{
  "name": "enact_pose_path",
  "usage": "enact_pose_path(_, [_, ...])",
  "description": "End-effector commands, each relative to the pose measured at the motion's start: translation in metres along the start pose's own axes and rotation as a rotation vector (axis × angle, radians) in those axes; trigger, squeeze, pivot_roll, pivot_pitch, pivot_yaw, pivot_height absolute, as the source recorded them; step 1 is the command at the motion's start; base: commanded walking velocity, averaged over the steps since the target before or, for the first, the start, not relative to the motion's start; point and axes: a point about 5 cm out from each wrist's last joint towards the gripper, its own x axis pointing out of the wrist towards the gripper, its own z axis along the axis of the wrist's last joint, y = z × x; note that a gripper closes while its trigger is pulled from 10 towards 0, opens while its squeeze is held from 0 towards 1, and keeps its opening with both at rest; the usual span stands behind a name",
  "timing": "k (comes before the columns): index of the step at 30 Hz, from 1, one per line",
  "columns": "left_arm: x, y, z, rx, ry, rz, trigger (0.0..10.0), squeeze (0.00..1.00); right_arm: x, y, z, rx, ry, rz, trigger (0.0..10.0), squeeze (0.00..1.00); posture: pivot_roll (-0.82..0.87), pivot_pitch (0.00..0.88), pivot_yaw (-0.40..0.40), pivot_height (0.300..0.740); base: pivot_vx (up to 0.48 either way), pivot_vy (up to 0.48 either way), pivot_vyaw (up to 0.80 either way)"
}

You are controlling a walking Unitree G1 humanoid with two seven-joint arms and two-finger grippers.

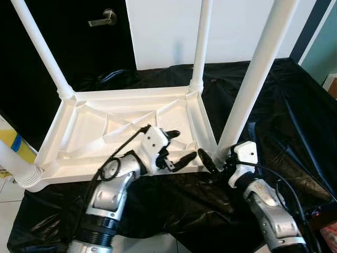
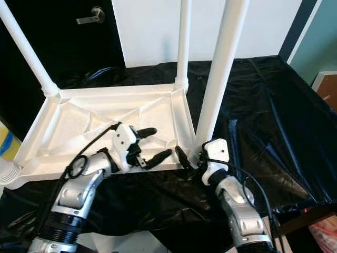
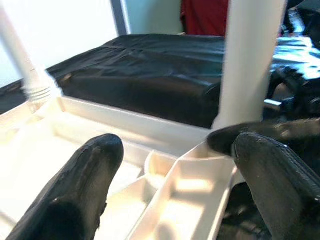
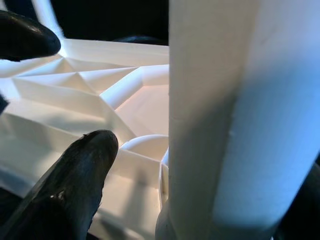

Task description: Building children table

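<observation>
A white plastic children's table [image 1: 131,95] lies upside down on a black sheet [image 1: 295,116]. Its legs stick up: far left leg [image 1: 42,48], far right leg [image 1: 201,47], near right leg [image 1: 254,84]. The near left leg [image 1: 15,166] leans out to the left. My left gripper [image 1: 179,146] is open above the table's near right corner, with nothing between its fingers [image 3: 85,185]. My right gripper [image 1: 217,161] is at the base of the near right leg [image 4: 225,115]. It is open, with one finger [image 4: 80,170] standing apart from the leg.
A dark door with a lever handle [image 1: 103,19] and a white wall stand behind the table. Pale floor tiles [image 1: 8,192] show at the near left, beside a yellow and blue object [image 1: 10,139]. The black sheet spreads far to the right.
</observation>
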Motion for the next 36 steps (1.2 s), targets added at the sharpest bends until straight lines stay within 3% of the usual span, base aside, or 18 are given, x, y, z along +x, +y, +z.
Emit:
enact_pose_path(1, [0.0,-0.009,-0.007,-0.012,0.042,-0.019,10.0,0.0,-0.003,-0.008,-0.001,0.003,0.04,0.065,10.0,0.0,-0.11,0.017,0.024,0.74,0.0,0.0,0.0])
enact_pose_path(2, [0.0,-0.009,-0.007,-0.012,0.042,-0.019,10.0,0.0,-0.003,-0.008,-0.001,0.003,0.04,0.065,10.0,0.0,-0.11,0.017,0.024,0.74,0.0,0.0,0.0])
enact_pose_path(3, [0.0,-0.02,-0.01,-0.023,0.065,-0.098,10.0,0.0,-0.006,-0.017,0.0,-0.015,0.065,0.103,10.0,0.0,-0.11,0.015,0.025,0.74,0.0,0.0,0.0])
enact_pose_path(4, [0.0,-0.02,-0.01,-0.023,0.065,-0.098,10.0,0.0,-0.006,-0.017,0.0,-0.015,0.065,0.103,10.0,0.0,-0.11,0.015,0.025,0.74,0.0,0.0,0.0])
enact_pose_path(8, [0.005,-0.046,-0.01,-0.061,0.066,-0.234,10.0,0.0,-0.005,-0.035,0.003,-0.087,0.111,0.188,10.0,0.0,-0.12,0.014,0.029,0.74,0.0,0.0,0.0])
enact_pose_path(14, [0.01,-0.05,-0.008,-0.068,0.058,-0.248,10.0,0.0,0.003,-0.039,0.005,-0.111,0.116,0.205,10.0,0.0,-0.11,0.009,0.029,0.74,0.0,0.0,0.0])
enact_pose_path(18, [0.014,-0.052,-0.008,-0.076,0.059,-0.258,10.0,0.0,0.018,-0.036,0.008,-0.139,0.104,0.24,10.0,0.0,-0.11,0.006,0.027,0.74,0.0,0.0,0.0])
enact_pose_path(19, [0.015,-0.052,-0.007,-0.081,0.059,-0.258,10.0,0.0,0.022,-0.035,0.01,-0.14,0.099,0.256,8.3,0.0,-0.11,0.004,0.026,0.74,0.0,0.0,0.0])
enact_pose_path(23, [0.016,-0.052,-0.006,-0.085,0.06,-0.257,10.0,0.0,0.024,-0.034,0.011,-0.139,0.097,0.266,8.3,0.0,-0.11,0.004,0.025,0.74,0.0,0.0,0.0])
enact_pose_path(24, [0.016,-0.053,-0.005,-0.086,0.062,-0.258,10.0,0.0,0.026,-0.034,0.011,-0.141,0.095,0.274,4.7,0.0,-0.1,0.004,0.024,0.74,0.0,0.0,0.0])
enact_pose_path(25, [0.016,-0.053,-0.005,-0.086,0.062,-0.258,10.0,0.0,0.026,-0.034,0.011,-0.141,0.095,0.274,4.7,0.0,-0.1,0.004,0.024,0.74,0.0,0.0,0.0])
enact_pose_path(26, [0.016,-0.054,-0.005,-0.087,0.069,-0.26,10.0,0.0,0.027,-0.035,0.01,-0.145,0.097,0.276,0.0,0.0,-0.1,0.002,0.022,0.74,0.0,0.0,0.0])
enact_pose_path(36, [0.017,-0.055,-0.006,-0.08,0.078,-0.248,10.0,0.0,0.022,-0.041,0.003,-0.16,0.119,0.257,0.0,0.0,-0.1,0.002,0.022,0.74,0.0,0.0,0.0])
